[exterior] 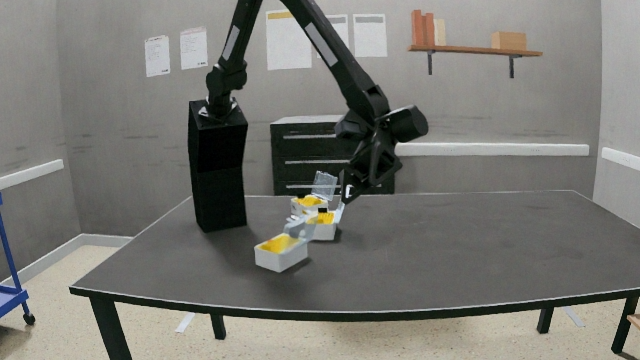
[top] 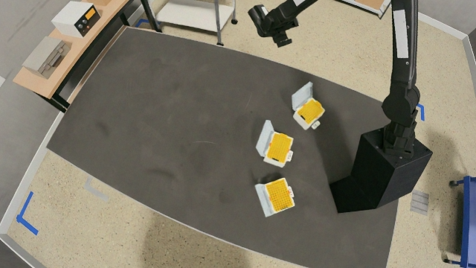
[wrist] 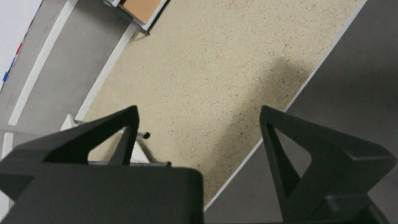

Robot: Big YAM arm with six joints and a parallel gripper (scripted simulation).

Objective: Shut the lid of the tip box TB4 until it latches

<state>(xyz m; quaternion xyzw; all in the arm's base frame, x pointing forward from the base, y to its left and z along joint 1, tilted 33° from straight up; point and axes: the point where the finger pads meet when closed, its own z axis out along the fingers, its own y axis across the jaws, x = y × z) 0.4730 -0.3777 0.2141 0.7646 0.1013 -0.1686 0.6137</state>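
Three white tip boxes with yellow tip racks stand on the dark bench, all with their lids open: a far box (top: 308, 112), a middle box (top: 277, 148) and a near box (top: 276, 195). Each has a small label tag, but the text is too small to tell which is TB4. In the exterior view they show as a close row: near box (exterior: 281, 250), middle box (exterior: 324, 225), far box (exterior: 307, 202). My gripper (top: 282, 41) (wrist: 199, 112) hangs high above the bench, away from the boxes. It is wide open and empty, and the wrist view shows floor and a bench edge.
The arm's black pedestal (top: 383, 171) stands on the bench right of the boxes. A wooden workbench with instruments (top: 71, 41) is at the far left, a white trolley (top: 193, 13) lies beyond the bench, and a blue cart (top: 466, 219) is at the right.
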